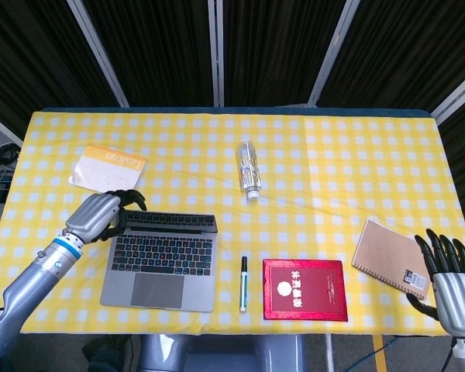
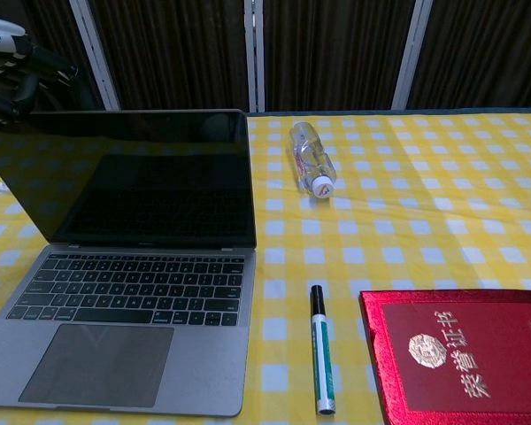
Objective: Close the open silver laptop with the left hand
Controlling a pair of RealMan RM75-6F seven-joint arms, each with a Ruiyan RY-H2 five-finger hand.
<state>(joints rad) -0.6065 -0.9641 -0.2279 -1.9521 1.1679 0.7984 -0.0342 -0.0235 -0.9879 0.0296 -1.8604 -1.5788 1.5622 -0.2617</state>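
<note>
A: What lies nearest?
B: A red book (image 1: 305,289) at the near edge, a marker (image 1: 243,284) just at its nine o'clock, and the right hand (image 1: 453,280) at the table's four o'clock corner, fingers spread, holding nothing, beside a tan notebook (image 1: 391,256).
A: And the silver laptop (image 1: 161,260)?
B: At about seven o'clock on the yellow checked table (image 1: 341,167), lid open (screen dark in the chest view).
A: The left hand (image 1: 102,213)?
B: At the lid's top left corner, fingers curled over its edge, touching it.
A: Farther back?
B: A yellow-banded paper pad (image 1: 107,169) at ten o'clock and a clear bottle (image 1: 249,170) lying on its side near the centre.
</note>
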